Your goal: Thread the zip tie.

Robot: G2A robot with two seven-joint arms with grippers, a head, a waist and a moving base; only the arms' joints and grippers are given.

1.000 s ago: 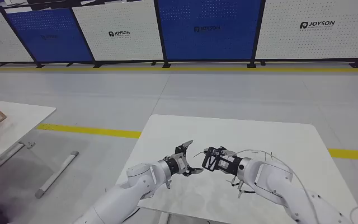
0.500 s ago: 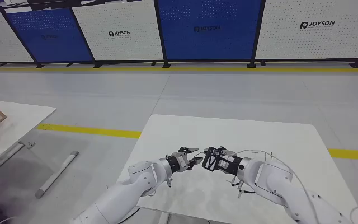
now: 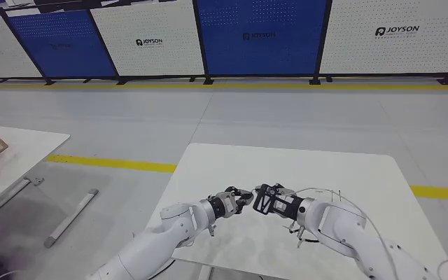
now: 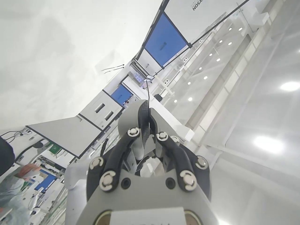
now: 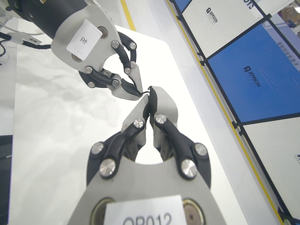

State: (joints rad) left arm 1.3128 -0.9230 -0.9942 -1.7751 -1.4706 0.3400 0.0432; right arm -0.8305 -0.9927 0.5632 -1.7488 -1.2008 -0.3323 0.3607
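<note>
A thin black zip tie [image 5: 145, 92] spans the small gap between the two grippers, above the white table [image 3: 280, 164]. My left gripper [image 3: 243, 198] is shut on one end of it; in the right wrist view the left gripper [image 5: 139, 92] pinches the strand at its fingertips. My right gripper [image 5: 149, 97] is shut on the other end, tip to tip with the left one. In the left wrist view the zip tie [image 4: 147, 92] sticks out straight beyond the closed left gripper [image 4: 146, 108]. From above, the right gripper [image 3: 257, 198] sits just right of the left.
Two spare zip ties [image 4: 112, 68] lie on the table farther off. The near table edge [image 3: 210, 264] is close under the arms. A second white table [image 3: 28, 150] stands at the left, across the floor.
The left gripper was open beside the right gripper; it has moved in slightly and shut on the zip tie's free end. The right gripper has stayed put.
</note>
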